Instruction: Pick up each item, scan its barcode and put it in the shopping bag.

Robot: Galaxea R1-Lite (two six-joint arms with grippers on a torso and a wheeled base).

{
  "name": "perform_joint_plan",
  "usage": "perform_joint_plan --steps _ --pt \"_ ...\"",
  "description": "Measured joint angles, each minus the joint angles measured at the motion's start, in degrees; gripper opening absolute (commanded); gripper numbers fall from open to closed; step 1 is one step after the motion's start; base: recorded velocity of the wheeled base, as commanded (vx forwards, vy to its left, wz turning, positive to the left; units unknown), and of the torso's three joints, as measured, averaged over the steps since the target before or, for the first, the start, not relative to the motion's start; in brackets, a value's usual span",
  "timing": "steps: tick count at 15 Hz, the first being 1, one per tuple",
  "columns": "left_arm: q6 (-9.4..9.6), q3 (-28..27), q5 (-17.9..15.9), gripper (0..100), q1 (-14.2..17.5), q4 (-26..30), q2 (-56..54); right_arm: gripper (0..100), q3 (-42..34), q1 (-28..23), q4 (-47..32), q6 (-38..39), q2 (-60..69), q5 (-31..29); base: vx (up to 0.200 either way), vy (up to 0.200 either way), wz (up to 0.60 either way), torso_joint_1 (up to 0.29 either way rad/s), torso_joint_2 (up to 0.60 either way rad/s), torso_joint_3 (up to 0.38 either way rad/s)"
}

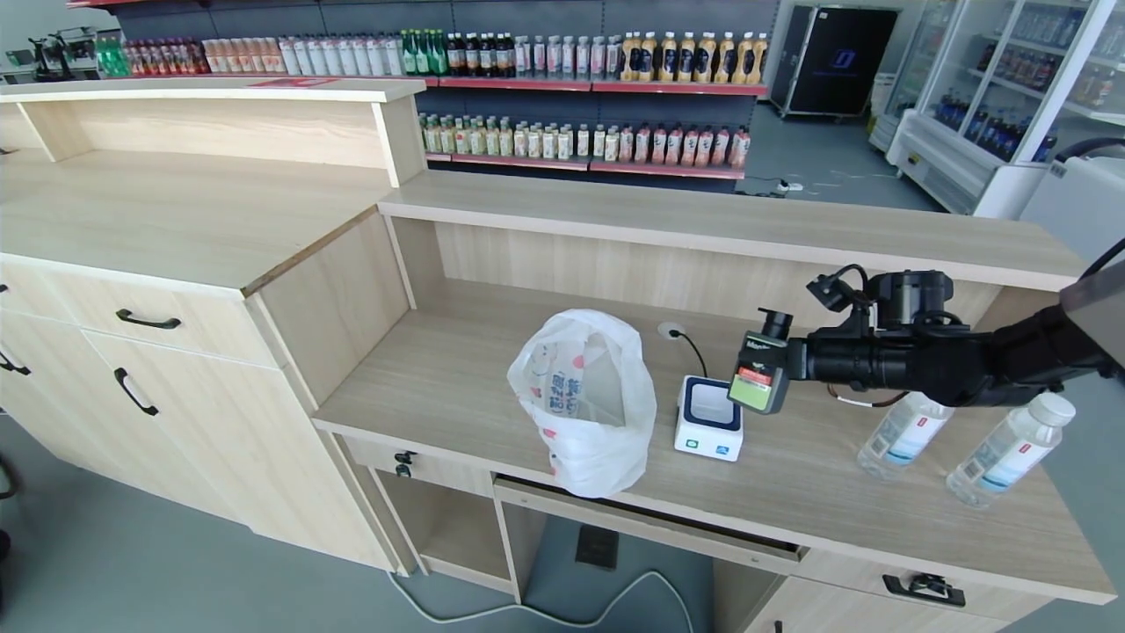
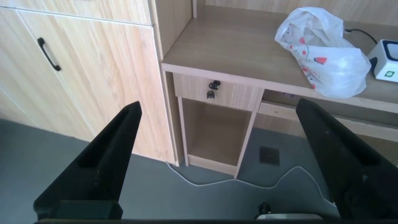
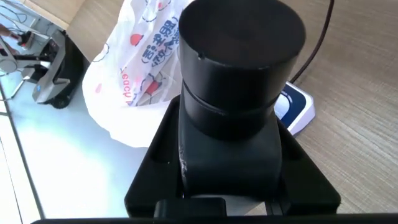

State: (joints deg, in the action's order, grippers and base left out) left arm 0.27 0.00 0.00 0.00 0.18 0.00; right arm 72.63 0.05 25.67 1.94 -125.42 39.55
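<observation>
The right gripper is clamped on a small dark bottle with a black cap, holding it off the counter. Just below and slightly ahead of it sits the scanner, window up. The bottle looks to be hung there so its label can be read, which suggests the scan step is in hand; where the barcode lies cannot be told. Beyond the scanner from this gripper stands the bag, mouth open upward, close enough that the drop should be a short carry. Behind the gripper, under its arm, two water bottles stand on the counter, likely waiting their turn. A cable runs from the scanner to a hole near the back wall.

The left gripper is held up with its fingers spread wide and nothing between them; the bag is ahead of it.

The counter is pale wood. Far off are drink shelves and glass fridges.
</observation>
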Motion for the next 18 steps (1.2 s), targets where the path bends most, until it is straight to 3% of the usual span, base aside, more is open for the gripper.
perform_joint_plan --steps 18 --pt "-0.02 0.0 0.0 100 0.0 0.0 0.0 0 3.5 2.0 1.1 -3.7 -6.1 -2.0 0.000 0.000 0.00 0.000 0.00 0.000"
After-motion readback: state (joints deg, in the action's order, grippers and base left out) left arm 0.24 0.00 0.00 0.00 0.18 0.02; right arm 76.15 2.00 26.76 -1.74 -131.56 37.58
